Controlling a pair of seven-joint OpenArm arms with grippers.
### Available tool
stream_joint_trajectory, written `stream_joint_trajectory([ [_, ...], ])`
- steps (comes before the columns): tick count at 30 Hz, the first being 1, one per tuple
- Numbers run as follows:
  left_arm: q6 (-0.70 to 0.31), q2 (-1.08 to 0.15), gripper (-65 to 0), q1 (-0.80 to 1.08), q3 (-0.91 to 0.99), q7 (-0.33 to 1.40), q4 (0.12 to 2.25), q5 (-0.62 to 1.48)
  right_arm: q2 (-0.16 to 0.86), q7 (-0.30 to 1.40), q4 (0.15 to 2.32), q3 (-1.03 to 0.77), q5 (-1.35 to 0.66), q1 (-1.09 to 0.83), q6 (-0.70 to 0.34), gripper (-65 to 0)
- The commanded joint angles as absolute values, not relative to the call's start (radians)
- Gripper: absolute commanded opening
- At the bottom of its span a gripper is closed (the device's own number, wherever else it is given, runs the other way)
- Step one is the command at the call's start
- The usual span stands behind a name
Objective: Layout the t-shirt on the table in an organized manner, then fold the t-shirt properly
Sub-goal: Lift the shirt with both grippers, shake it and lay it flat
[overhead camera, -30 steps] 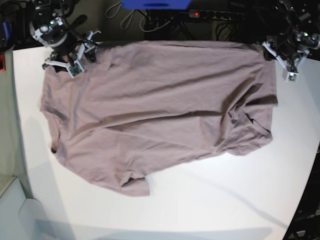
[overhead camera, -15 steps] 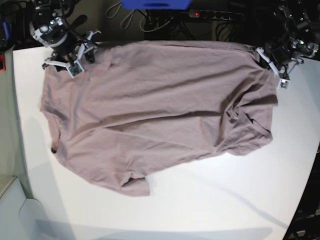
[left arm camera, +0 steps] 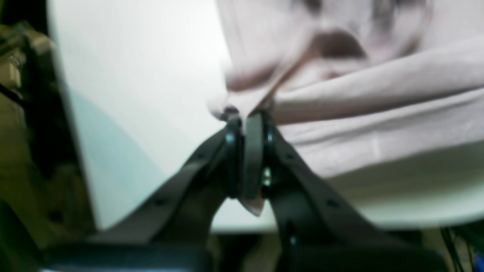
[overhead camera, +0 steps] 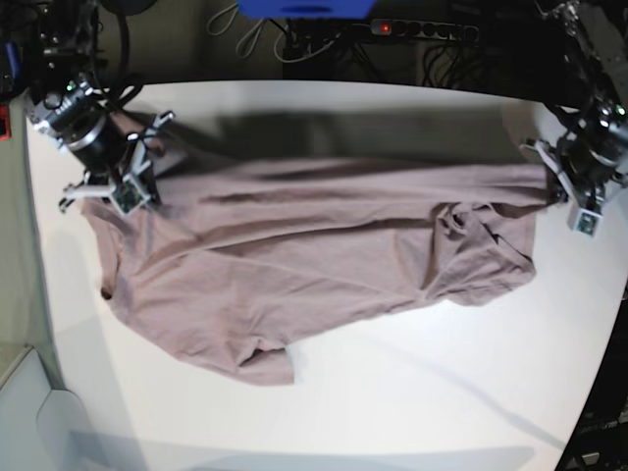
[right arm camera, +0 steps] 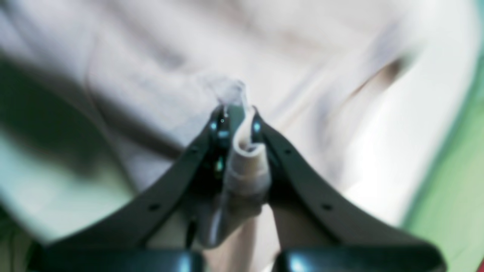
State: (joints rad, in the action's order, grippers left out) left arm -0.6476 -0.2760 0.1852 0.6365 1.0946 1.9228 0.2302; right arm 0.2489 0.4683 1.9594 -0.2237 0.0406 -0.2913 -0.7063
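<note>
The mauve-pink t-shirt [overhead camera: 314, 265] lies wrinkled across the white table [overhead camera: 412, 392], with its far edge raised and stretched between my two grippers. At the right of the base view my left gripper [overhead camera: 554, 186] is shut on the shirt's far right corner. The left wrist view shows that gripper [left arm camera: 245, 117] pinching a fold of the t-shirt [left arm camera: 378, 113]. At the left of the base view my right gripper [overhead camera: 137, 182] is shut on the far left corner. Up close, the right gripper [right arm camera: 236, 113] has a roll of the t-shirt [right arm camera: 151, 56] clamped between its fingers.
Behind the table's far edge lie a black power strip [overhead camera: 412, 29] with a red light, cables and a blue object [overhead camera: 304, 8]. The lifted edge casts a shadow on the bare table strip [overhead camera: 343, 123] behind it. The table's right edge runs close to the left arm.
Both grippers closed on the shirt's far corners and pulled that edge up and toward the near side. Bare table now shows behind the shirt.
</note>
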Motion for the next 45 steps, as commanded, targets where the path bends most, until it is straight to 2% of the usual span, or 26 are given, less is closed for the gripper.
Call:
stream_joint_trajectory([
  [1,-0.639,-0.306,-65.0,0.143,0.644,1.092,1.943,0.219,0.26,0.456,1.983,-0.243,0.041,-0.263,-0.698,-65.0],
  [6,-0.639,-0.332,-65.0,-0.105,0.639,1.152,1.925,0.213,0.262,0.456,1.974,-0.278,0.041,-0.064,-0.698,-65.0],
  [9,-0.634,-0.332,-65.0,-0.295,0.57,1.153,1.87,0.209,0.262,0.456,1.956,-0.28,0.041,0.07,-0.698,-65.0],
  [15,-0.628,-0.308,-65.0,-0.737,0.348,1.144,1.587,0.105,0.277,0.456,1.867,-0.285,0.064,0.423,-0.698,-65.0],
  [20,-0.628,-0.259,-65.0,-1.004,0.295,1.001,1.342,0.045,0.295,0.455,1.804,-0.283,0.16,0.634,-0.698,-65.0],
  [24,-0.631,-0.245,-65.0,-1.121,0.265,0.951,1.265,0.027,0.341,0.456,1.796,-0.285,0.186,0.742,-0.698,-65.0],
  [29,-0.638,-0.268,-65.0,-1.07,0.266,0.983,1.348,0.033,0.374,0.458,1.847,-0.286,0.185,0.711,-0.698,-65.0],
  [34,-0.638,-0.314,-65.0,-0.843,0.268,1.015,1.503,0.035,0.371,0.455,1.96,-0.292,0.183,0.452,-0.698,-65.0],
  [39,-0.639,-0.352,-65.0,-0.584,0.272,1.001,1.627,0.036,0.263,0.415,2.005,-0.285,0.171,0.189,-0.698,-65.0],
  [45,-0.639,-0.349,-65.0,-0.367,0.36,1.009,1.705,0.036,0.177,0.377,2.002,-0.282,0.171,0.001,-0.698,-65.0],
])
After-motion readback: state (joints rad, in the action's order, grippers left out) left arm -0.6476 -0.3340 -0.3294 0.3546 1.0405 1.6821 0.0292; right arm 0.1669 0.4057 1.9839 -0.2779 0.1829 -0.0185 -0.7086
